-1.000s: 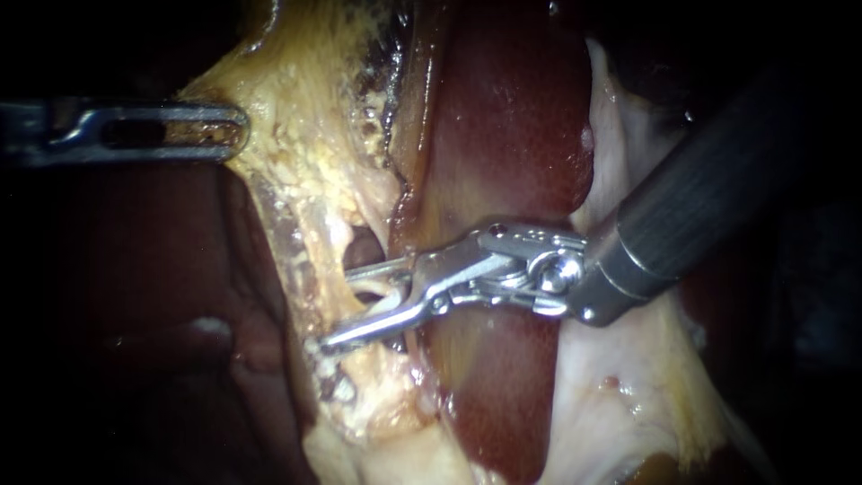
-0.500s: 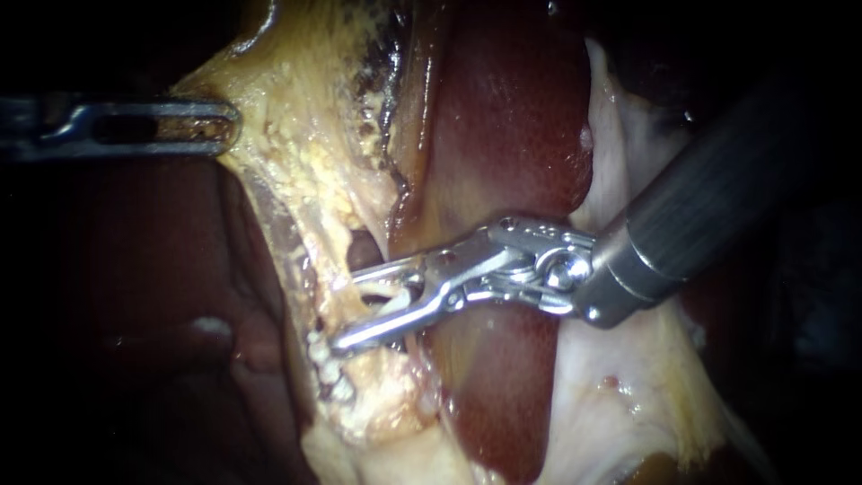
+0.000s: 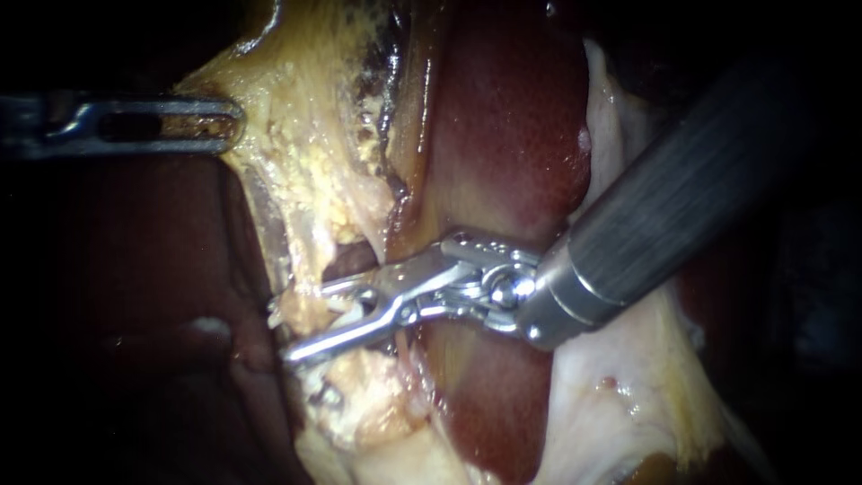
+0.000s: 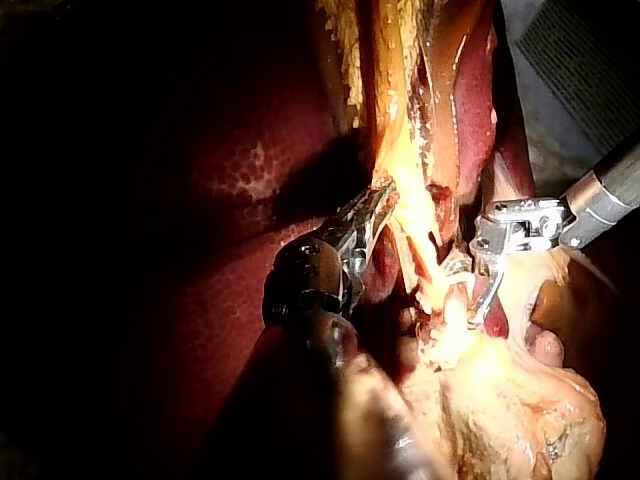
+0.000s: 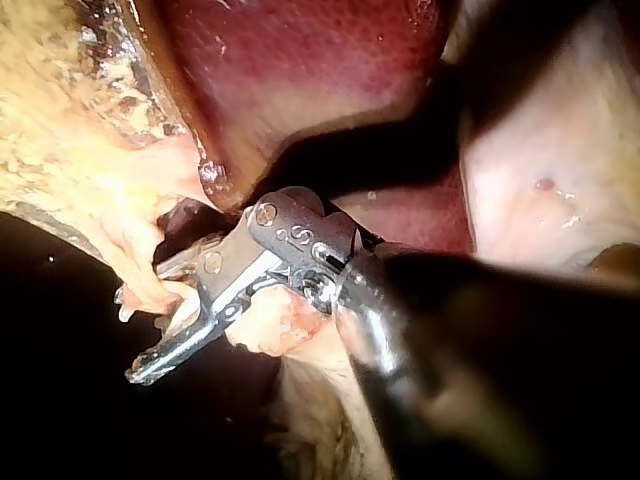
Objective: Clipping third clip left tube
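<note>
1. Nearest, my right instrument [image 3: 310, 319] reaches in from the right. Its end effector gapes wide, the jaws straddling the pale tube [image 3: 348, 305] with nothing gripped yet.
2. The tube sits between those jaws, beside a small window in the tissue, just left of the dark liver [image 3: 512, 135]. My call: seat it deep, square across, with both tips clear beyond it, then squeeze.
3. Farther left, my left instrument [image 3: 232, 126] has its end effector closed on the yellow fatty tissue [image 3: 305, 135], drawing it taut. Steady tension there should help the clip land clean.
</note>
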Robot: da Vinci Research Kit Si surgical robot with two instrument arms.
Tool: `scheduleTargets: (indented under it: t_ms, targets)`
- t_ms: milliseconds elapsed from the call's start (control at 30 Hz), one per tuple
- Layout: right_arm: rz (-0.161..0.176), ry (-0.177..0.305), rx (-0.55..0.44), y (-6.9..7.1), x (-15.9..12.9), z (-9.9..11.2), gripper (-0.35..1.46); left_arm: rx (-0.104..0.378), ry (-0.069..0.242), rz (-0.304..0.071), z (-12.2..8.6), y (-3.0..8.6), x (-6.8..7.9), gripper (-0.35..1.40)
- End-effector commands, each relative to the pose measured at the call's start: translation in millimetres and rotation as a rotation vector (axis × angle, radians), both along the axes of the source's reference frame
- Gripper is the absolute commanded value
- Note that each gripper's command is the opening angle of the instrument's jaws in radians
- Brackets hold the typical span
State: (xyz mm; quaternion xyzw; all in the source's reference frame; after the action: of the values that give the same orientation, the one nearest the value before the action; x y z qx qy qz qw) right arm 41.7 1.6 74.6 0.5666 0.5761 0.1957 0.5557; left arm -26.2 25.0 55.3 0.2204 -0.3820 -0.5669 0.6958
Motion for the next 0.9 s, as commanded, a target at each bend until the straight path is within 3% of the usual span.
scheduleTargets:
  t_ms: [33,133,267,700,900]
  targets:
    - [0.000,0.005,0.010,0.0,0.1,0.0,0.44,0.000,0.001,-0.001,0.0,0.0,0.0,-0.35]
    - [-0.012,0.015,0.036,-0.1,0.5,0.0,0.44,0.000,0.001,-0.001,0.0,0.0,-0.1,-0.35]
    - [-0.004,0.023,0.075,0.1,1.1,0.1,0.43,0.000,0.002,-0.002,0.0,0.0,-0.2,-0.35]
    - [0.081,-0.063,0.136,2.3,1.3,3.0,0.37,0.000,0.004,-0.005,-0.3,-0.2,-0.5,-0.35]
    - [0.093,-0.071,0.140,2.8,1.2,2.8,0.35,0.000,0.004,-0.005,-0.3,-0.2,-0.5,-0.35]
